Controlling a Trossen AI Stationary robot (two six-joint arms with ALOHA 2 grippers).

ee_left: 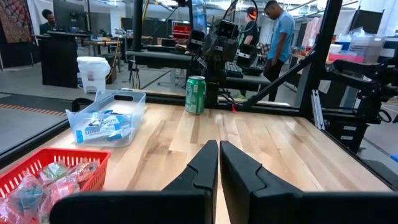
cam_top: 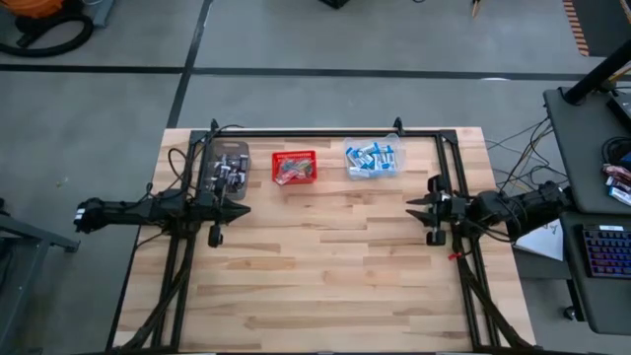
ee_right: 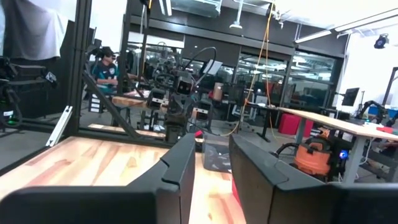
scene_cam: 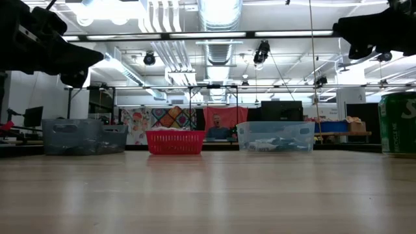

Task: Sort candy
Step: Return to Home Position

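The small wrapped candy looks all sorted: dark brown bars in the left clear plastic bin, bright pieces in the red mesh basket, blue-and-white packets in the right clear bin. None lies on the wooden table. The left gripper is closed and empty, the right gripper mostly closed. A green can stands near the right arm.
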